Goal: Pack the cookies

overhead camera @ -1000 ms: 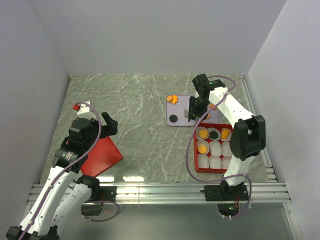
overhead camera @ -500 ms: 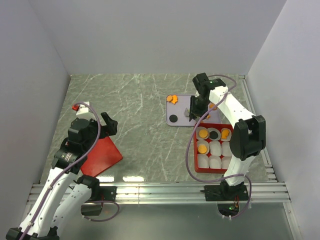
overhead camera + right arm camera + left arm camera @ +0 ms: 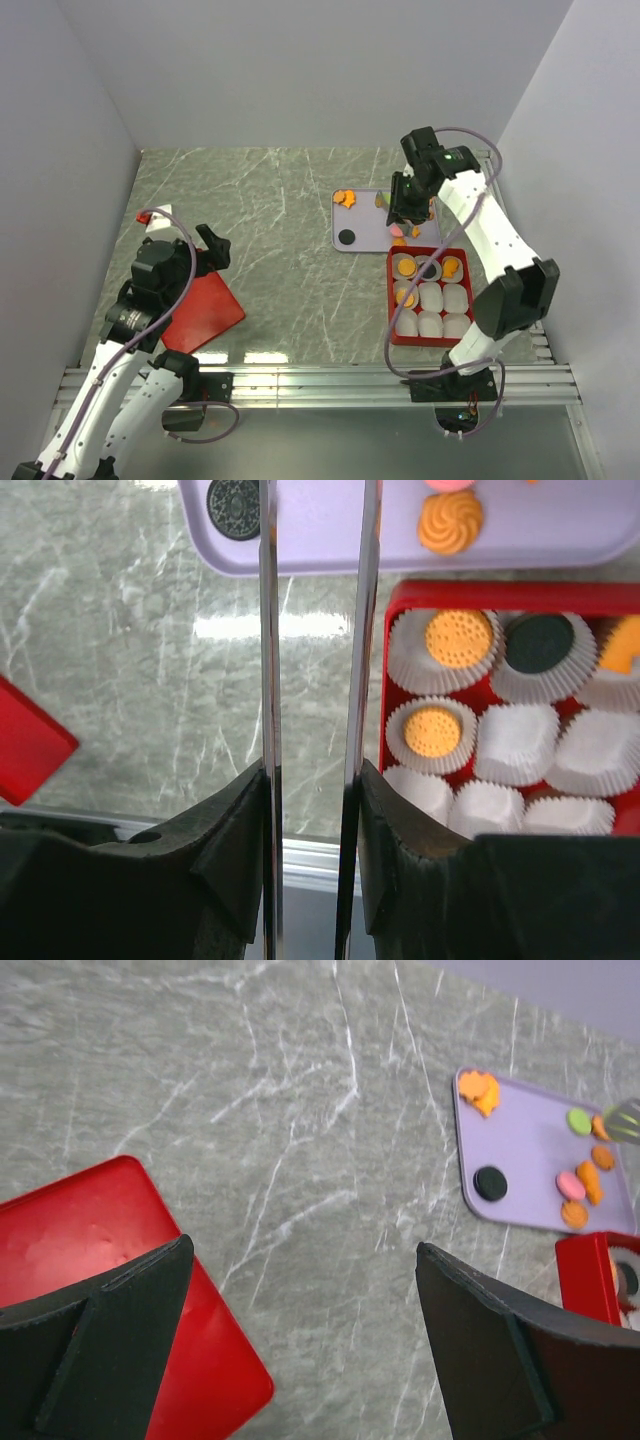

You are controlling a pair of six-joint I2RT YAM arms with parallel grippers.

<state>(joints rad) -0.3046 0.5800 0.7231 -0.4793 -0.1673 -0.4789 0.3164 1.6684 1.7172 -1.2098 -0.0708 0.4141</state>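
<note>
Well, over the tabletop point(image 3: 280, 220) the left tool point(image 3: 300, 1350) gapes wide, empty. The red box point(image 3: 480, 593) has a few cookies point(image 3: 458, 638) in paper cups point(image 3: 515, 742); the rest crowd the lavender tray point(image 3: 530, 1155) under the right tool point(image 3: 405, 212) — blades narrowly apart, whether gripping anything I cannot tell. Thin blades might flick a flat cookie away — or drop it short.

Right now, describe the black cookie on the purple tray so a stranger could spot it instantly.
On the lavender tray just beyond the red box, the black cookie lies bare at the near-left corner, apart from the orange, green and pink ones. The only other black one sits in a paper cup inside the box.
</note>
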